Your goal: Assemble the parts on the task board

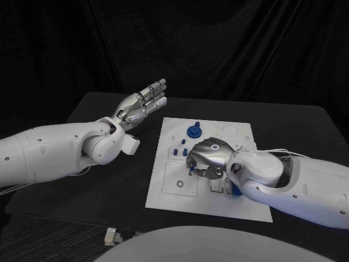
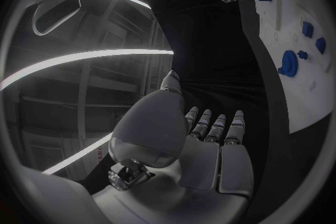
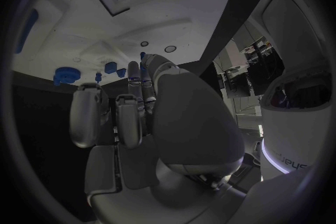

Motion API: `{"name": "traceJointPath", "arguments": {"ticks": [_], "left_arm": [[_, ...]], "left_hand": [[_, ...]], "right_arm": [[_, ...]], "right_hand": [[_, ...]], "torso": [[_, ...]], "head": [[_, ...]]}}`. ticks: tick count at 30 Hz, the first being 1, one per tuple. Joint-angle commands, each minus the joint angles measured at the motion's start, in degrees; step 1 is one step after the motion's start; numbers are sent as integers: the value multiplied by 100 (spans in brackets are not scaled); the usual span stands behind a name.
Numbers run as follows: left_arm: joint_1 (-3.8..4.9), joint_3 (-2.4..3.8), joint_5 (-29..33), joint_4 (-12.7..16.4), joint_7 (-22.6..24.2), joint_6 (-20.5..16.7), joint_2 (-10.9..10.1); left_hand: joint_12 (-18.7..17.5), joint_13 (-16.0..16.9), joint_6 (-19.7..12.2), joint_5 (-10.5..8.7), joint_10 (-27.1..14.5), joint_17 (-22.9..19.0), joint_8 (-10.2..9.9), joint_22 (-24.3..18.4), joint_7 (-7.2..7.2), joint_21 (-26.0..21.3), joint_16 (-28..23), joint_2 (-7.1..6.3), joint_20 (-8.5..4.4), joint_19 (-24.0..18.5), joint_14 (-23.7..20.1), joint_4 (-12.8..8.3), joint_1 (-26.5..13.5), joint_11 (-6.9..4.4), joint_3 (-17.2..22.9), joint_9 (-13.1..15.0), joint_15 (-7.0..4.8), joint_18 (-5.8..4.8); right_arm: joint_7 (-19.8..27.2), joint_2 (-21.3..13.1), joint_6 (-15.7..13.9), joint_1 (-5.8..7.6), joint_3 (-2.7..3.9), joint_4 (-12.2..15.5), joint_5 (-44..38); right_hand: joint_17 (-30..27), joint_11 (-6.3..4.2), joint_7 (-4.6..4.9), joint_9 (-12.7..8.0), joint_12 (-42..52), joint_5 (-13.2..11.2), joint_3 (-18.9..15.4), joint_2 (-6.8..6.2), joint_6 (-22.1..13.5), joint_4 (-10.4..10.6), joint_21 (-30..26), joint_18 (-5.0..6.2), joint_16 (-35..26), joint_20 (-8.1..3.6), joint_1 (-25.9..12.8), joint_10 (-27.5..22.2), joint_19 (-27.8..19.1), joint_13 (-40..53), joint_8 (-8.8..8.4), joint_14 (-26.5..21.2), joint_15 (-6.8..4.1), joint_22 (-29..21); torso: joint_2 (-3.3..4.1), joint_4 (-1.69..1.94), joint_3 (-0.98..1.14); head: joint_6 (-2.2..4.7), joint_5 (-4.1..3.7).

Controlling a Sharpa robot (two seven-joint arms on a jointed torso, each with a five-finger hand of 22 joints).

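Black cloth hangs in folds behind a black table (image 1: 103, 180), and on the table's middle lies the white task board (image 1: 222, 207), a rectangle whose long axis runs from near to far, tilted slightly so the far end leans right. On the far part of the board stands a round blue part (image 1: 194, 131) with a knob on top; smaller blue parts (image 1: 177, 146) sit in a row along the board's left side, and a black ring (image 1: 179, 184) lies in a square pocket nearer the front left.

The right hand (image 1: 210, 158) hangs over the board's middle, back of the hand up, fingers curled down toward the plate. A small blue piece (image 1: 192, 170) shows at its fingertips; in the right wrist view something blue and thin (image 3: 142, 75) stands between the thumb and a finger, so the hand appears to pinch a small part, long axis roughly upright, though it is too small to be sure of its shape.

The left hand (image 1: 143, 103) is raised over the table's far left, clear of the board, palm open and fingers spread straight, pointing far and right, holding nothing. The left wrist view shows those fingers (image 2: 210, 126) extended side by side.

Writing on the board is too small to read; pale letters on the robot's white body in the right wrist view are cut off and unclear
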Motion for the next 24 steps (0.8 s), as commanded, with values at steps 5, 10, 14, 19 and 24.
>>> {"name": "traceJointPath", "arguments": {"ticks": [5,10,14,19,24], "left_arm": [[-9,6,40,15,96,76,13],[-11,6,40,9,94,95,15],[-13,6,40,6,89,108,18],[-15,6,40,3,81,121,18],[-17,6,40,-8,76,127,21]], "left_hand": [[21,7,32,41,-7,0,16,7,8,-14,3,2,38,-11,-1,-13,73,-15,13,6,48,66],[19,6,31,52,-8,2,15,10,9,-13,8,3,44,-10,2,-14,85,-13,15,5,53,69],[18,6,26,59,-8,2,14,12,10,-12,11,4,48,-10,3,-14,93,-13,16,5,57,71],[18,6,26,59,-8,2,14,12,10,-12,11,4,48,-10,3,-14,93,-13,16,5,57,71],[19,6,29,63,-9,3,14,19,12,-10,14,3,55,-8,5,-15,104,-14,17,5,63,73]], "right_arm": [[-97,44,38,-41,4,-48,-74],[-99,64,58,-76,4,-78,-74],[-94,80,63,-101,4,-97,-74],[-94,94,105,-119,4,-104,-74],[-103,96,143,-125,4,-103,-74]], "right_hand": [[559,-1,20,0,-8,-33,11,17,15,-35,-34,33,-32,-5,-33,16,-29,-10,38,363,-27,1049],[559,-1,20,0,-8,-33,11,17,15,-35,-34,33,-32,-5,-33,16,-29,-10,38,363,-27,1049],[556,-2,20,2,-7,-37,13,20,14,-39,-33,32,-33,-5,-33,19,-29,-11,38,361,-27,1050],[542,-2,21,4,-8,-41,15,22,12,-42,-43,35,-40,-5,-32,20,-34,-12,37,357,-26,1046],[539,-1,23,5,-11,-44,17,23,5,-48,-51,36,-42,-5,-31,18,-39,-14,34,356,-26,1044]], "torso": [[1,-2,5],[1,-2,3],[0,-3,3],[2,-4,4],[3,-3,3]], "head": [[-1,-5],[-1,-5],[-1,3],[-1,-5],[-1,-19]]}}
